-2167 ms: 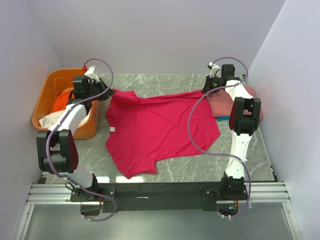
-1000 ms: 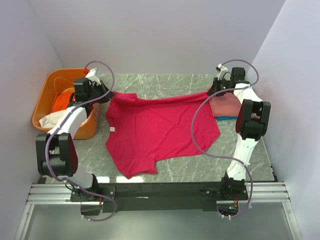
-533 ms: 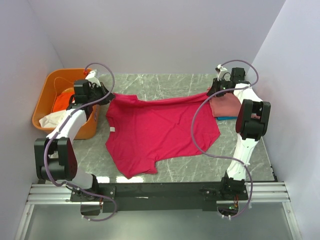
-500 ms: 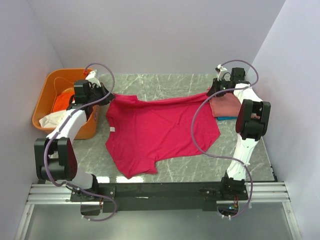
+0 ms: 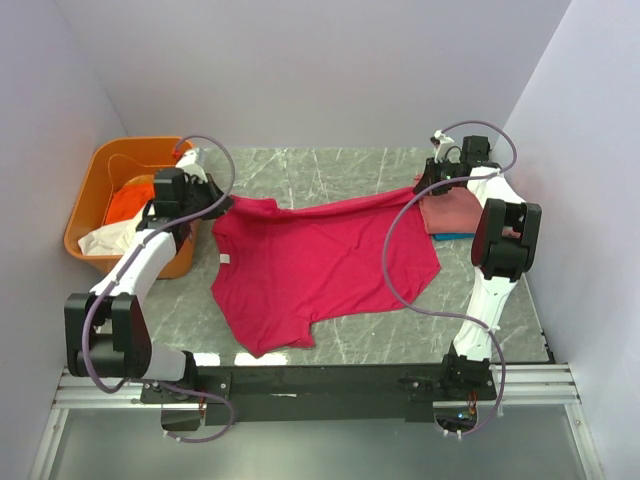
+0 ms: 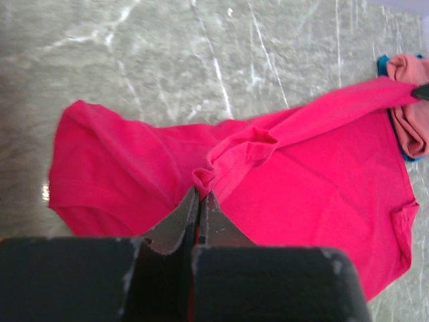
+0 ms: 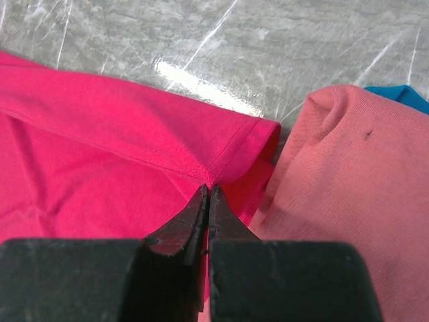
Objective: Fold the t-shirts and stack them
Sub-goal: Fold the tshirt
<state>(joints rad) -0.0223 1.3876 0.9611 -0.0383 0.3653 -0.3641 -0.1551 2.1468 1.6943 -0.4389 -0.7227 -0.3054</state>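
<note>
The step in hand looks like the first fold of the crimson t-shirt [image 5: 320, 265]. The left gripper [image 6: 200, 194] is clamped on a bunched pinch of cloth along the shirt's far edge. The right gripper [image 7: 206, 189] is clamped on a stitched hem corner at the other end of that same edge. Between the two grippers the edge hangs raised as a taut ridge. The rest of the shirt lies flat on the table [image 5: 330, 165], spreading from both grippers toward the arm bases.

Touching the cloth just outboard of the right gripper is a folded salmon-pink shirt [image 7: 335, 174] resting on a blue shirt [image 7: 402, 94] (presumably the start of the stack). An orange tub [image 5: 95, 200] with more cloth sits just outboard of the left gripper.

The next move, as I judge it, calls for the left gripper to carry its end of the raised edge inward and toward the near edge, while the right holds still and then lets go. The left grip is on a crumpled bunch, so the fold line may land skewed
</note>
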